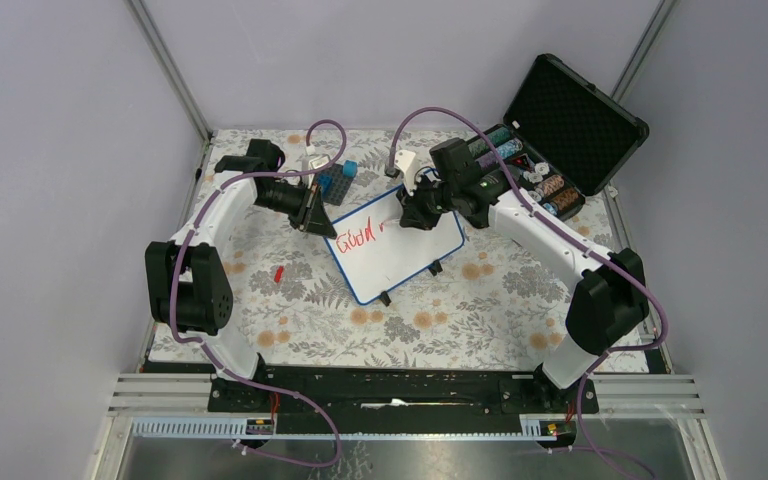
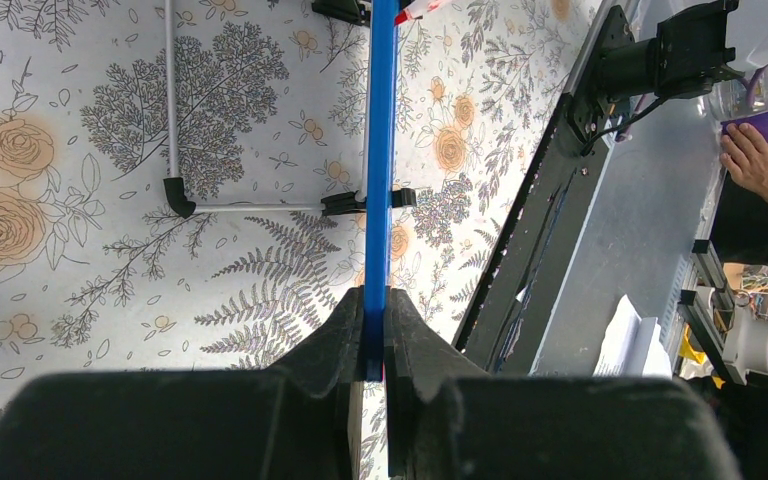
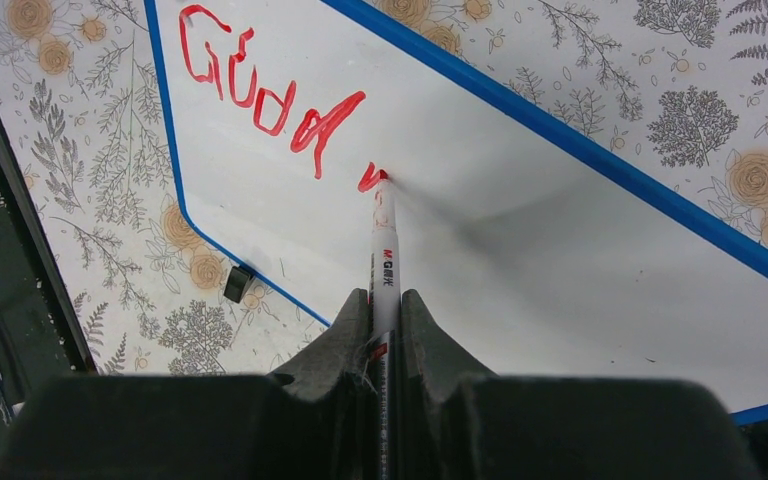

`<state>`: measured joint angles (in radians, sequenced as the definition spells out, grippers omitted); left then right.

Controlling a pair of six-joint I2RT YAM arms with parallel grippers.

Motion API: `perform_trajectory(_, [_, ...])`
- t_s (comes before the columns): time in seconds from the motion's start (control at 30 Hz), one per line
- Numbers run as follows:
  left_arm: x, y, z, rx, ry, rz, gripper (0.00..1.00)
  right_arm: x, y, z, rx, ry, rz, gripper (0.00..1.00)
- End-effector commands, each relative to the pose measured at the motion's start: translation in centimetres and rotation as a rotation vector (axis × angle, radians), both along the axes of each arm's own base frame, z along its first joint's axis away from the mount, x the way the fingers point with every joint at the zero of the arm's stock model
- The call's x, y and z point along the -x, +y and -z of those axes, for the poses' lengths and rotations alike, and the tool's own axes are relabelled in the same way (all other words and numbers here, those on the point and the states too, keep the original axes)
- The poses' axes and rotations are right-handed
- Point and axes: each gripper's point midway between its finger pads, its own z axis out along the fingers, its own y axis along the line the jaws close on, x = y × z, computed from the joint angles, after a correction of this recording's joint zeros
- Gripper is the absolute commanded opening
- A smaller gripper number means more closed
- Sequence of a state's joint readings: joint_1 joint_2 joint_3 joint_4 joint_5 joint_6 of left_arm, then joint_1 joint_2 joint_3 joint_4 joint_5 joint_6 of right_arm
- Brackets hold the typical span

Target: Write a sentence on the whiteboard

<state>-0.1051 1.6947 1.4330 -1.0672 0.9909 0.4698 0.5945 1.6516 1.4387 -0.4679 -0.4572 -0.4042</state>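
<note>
Mid-table on the floral tablecloth (image 1: 440, 320), the whiteboard (image 1: 400, 255) (image 2: 381, 150) (image 3: 560, 250), propped up askew with one short end toward the left arm and two small black feet (image 1: 385, 297) along its near long edge. Pinched at that left end by the left gripper (image 1: 317, 222) (image 2: 374, 310): fingers pressed together on the blue rim, which shows edge-on in the left wrist view. Across the upper left of the board, the sentence (image 1: 355, 238) (image 3: 260, 90): red letters reading "Good", followed by one short red stroke. Right at that stroke, the tip of a red marker (image 3: 384, 250), touching the white surface. Clamped round the marker's barrel, the right gripper (image 1: 415, 212) (image 3: 385, 305), with the pen pointing straight out from the wrist. Just behind the board, a dark studded baseplate (image 1: 332, 185) carrying a blue brick (image 1: 348, 168). At the far right corner, an open black case (image 1: 575, 110) with rows of small items inside. On the cloth left of the board, well apart from it, a small red piece (image 1: 278, 272).
</note>
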Motion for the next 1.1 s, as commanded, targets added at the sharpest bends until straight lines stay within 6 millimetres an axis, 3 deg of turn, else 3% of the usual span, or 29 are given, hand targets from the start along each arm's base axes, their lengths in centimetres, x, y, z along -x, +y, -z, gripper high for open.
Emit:
perform_trajectory(0.0, [0.0,-0.7,-1.2,0.026,-0.036,0.021,0.00,-0.2,-0.2,-3.0,-0.037,-0.065,-0.001,0.00])
perform_trajectory(0.63, [-0.1,-0.7,-0.8,0.018,-0.031,0.022,0.00,-2.3,-1.6,-1.0,0.017,-0.067,0.058,0.00])
perform_trajectory(1.07, [-0.2,-0.7,-0.7,0.015,-0.032,0.024,0.00,-0.6,-0.8,-0.4,-0.003,-0.022,-0.003,0.00])
